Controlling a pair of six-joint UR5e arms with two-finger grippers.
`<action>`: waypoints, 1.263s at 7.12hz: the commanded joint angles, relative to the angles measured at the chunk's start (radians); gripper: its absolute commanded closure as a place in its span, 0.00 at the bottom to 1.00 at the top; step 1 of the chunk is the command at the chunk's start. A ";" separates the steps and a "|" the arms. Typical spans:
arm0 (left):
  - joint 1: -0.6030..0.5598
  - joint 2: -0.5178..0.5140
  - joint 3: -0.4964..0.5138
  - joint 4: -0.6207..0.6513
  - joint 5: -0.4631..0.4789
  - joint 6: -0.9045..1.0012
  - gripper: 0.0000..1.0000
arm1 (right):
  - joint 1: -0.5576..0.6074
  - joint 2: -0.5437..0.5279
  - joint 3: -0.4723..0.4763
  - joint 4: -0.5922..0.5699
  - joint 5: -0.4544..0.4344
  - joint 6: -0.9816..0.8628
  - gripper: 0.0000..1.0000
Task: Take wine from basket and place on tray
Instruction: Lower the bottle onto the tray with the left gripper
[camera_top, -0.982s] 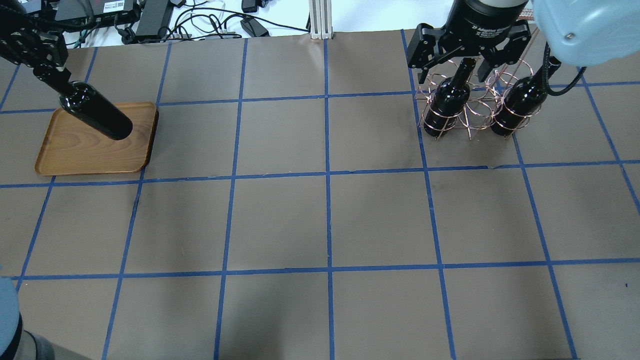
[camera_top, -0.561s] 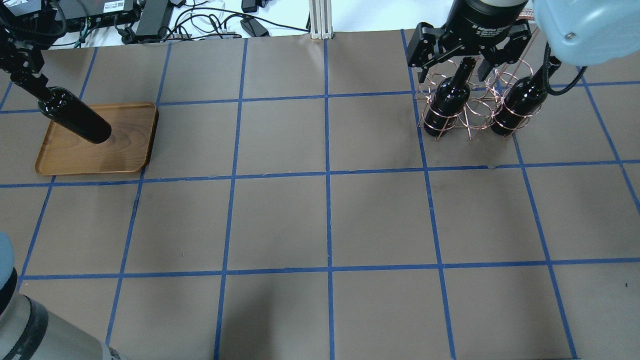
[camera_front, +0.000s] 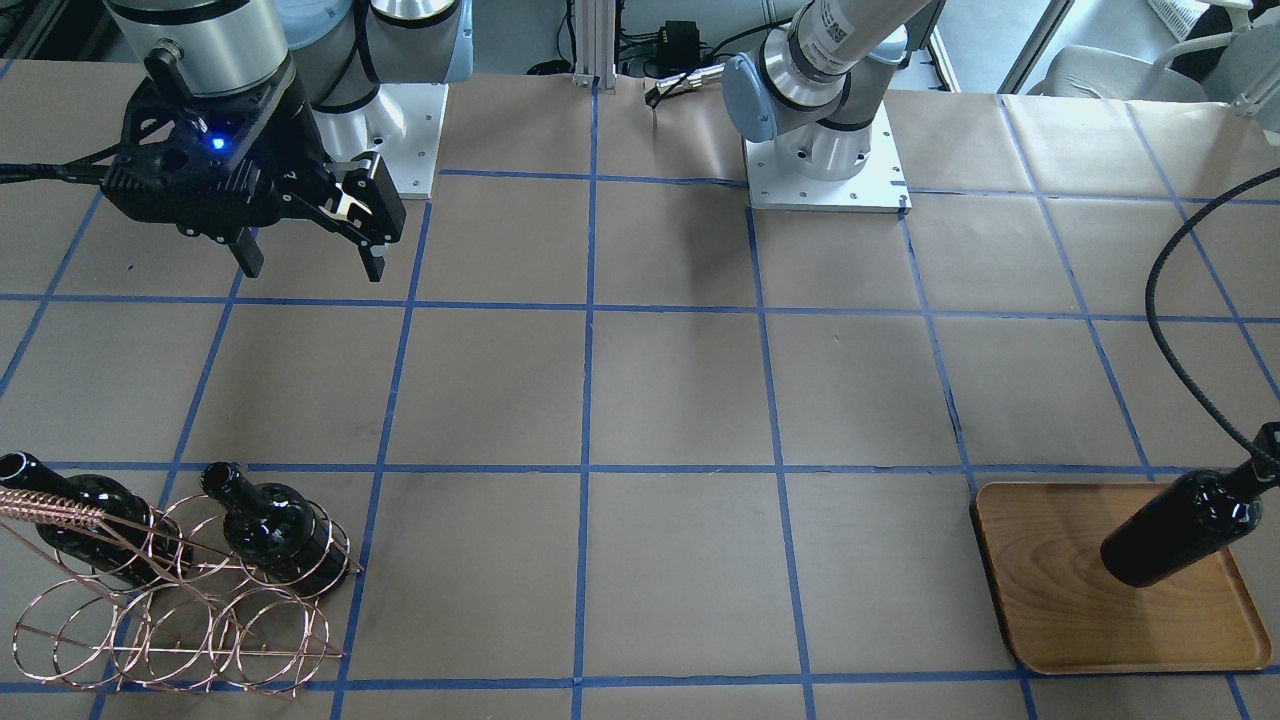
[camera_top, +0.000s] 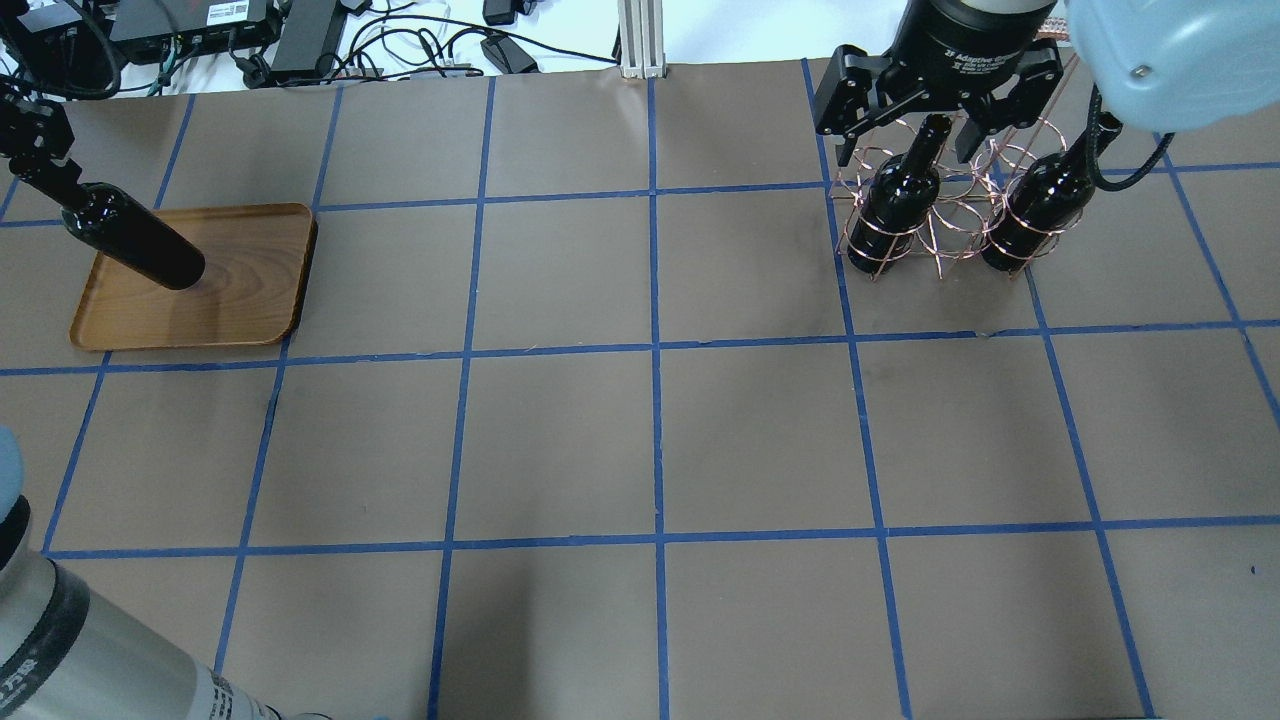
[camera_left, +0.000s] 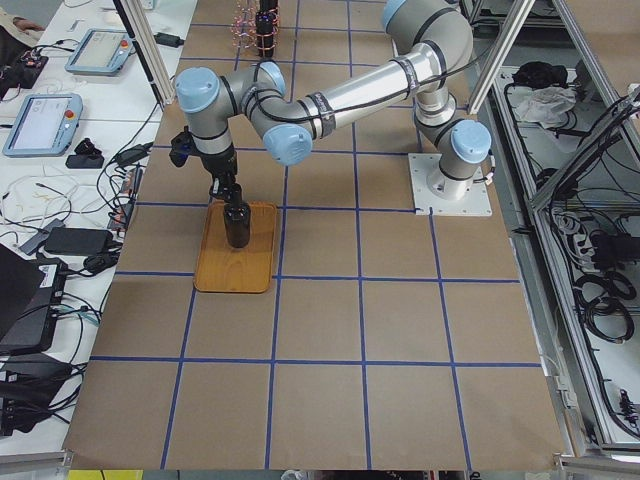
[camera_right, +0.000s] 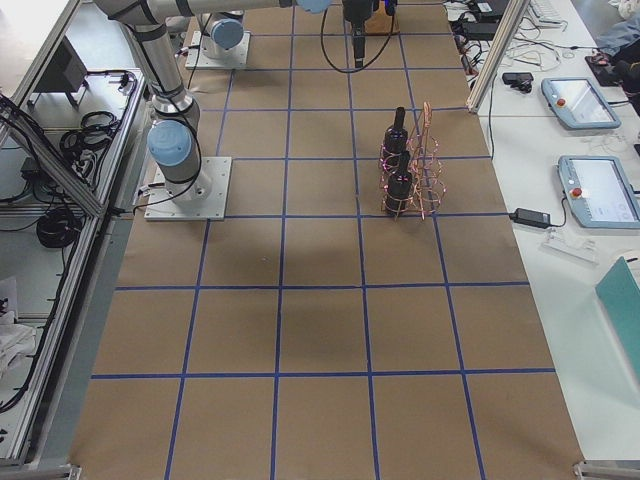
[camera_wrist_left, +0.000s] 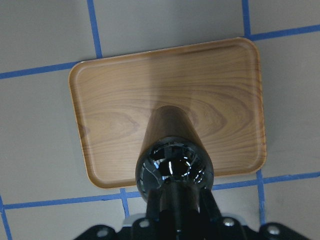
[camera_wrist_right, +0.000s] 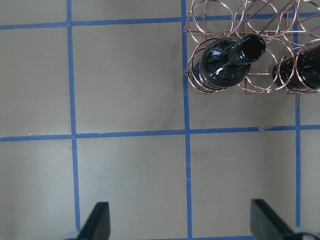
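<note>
My left gripper (camera_top: 45, 172) is shut on the neck of a near-black wine bottle (camera_top: 135, 248) and holds it upright over the left part of the wooden tray (camera_top: 240, 290). In the left wrist view the bottle (camera_wrist_left: 175, 165) stands over the tray (camera_wrist_left: 125, 100); I cannot tell if its base touches. The copper wire basket (camera_top: 940, 205) at the far right holds two more bottles (camera_top: 900, 205) (camera_top: 1045, 205). My right gripper (camera_front: 305, 255) is open and empty, high above the table near the basket (camera_front: 170, 620).
Cables and power bricks (camera_top: 300, 30) lie past the far table edge, beside an aluminium post (camera_top: 637, 40). The arm bases (camera_front: 825, 150) stand on the robot's side. Blue tape lines grid the brown table cover.
My left gripper has carried its bottle leftward, toward the tray's left edge, and the bottle hangs lower over the tray. The right arm has not moved.
</note>
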 joint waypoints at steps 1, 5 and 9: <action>0.001 -0.013 -0.001 0.009 -0.009 -0.006 1.00 | 0.000 0.000 0.000 0.000 0.000 0.000 0.00; 0.001 -0.024 -0.003 0.010 -0.011 -0.008 0.55 | 0.000 0.000 0.000 0.001 0.000 0.000 0.00; -0.018 0.045 -0.024 -0.015 0.000 -0.009 0.00 | 0.000 0.000 0.000 0.002 0.000 0.000 0.00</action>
